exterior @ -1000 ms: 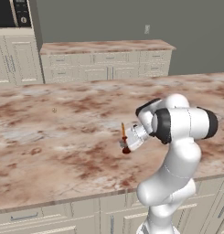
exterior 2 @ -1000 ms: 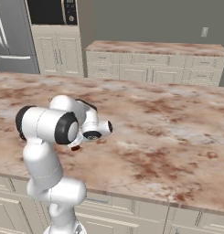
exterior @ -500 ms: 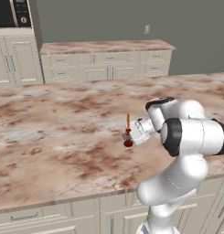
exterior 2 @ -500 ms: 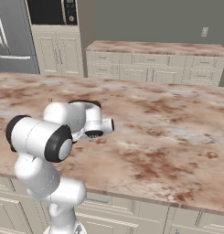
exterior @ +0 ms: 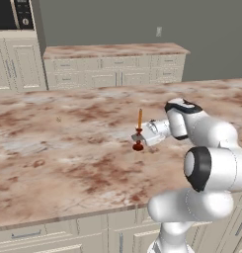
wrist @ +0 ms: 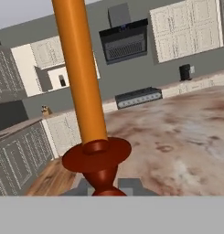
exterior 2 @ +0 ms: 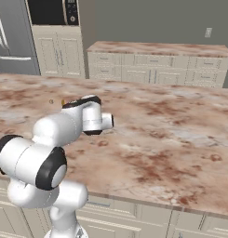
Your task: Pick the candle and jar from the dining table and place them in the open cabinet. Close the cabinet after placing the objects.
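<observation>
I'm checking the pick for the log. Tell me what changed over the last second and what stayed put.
The end effector closed on the candle at its dark holder and raised it: the candle went from tilted, low on the dining table, to upright, with its base seemingly just off the marble. The elbow swung down toward the near edge. The table and the back cabinets did not move.

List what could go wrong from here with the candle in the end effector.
1. The end effector is shut on the candle low at its dark holder, so the tall taper stands unsupported above the grip and may tilt or twist during a swing.
2. The holder's foot sits close above the dining table; moving sideways before lifting further could catch it on the marble top.
</observation>
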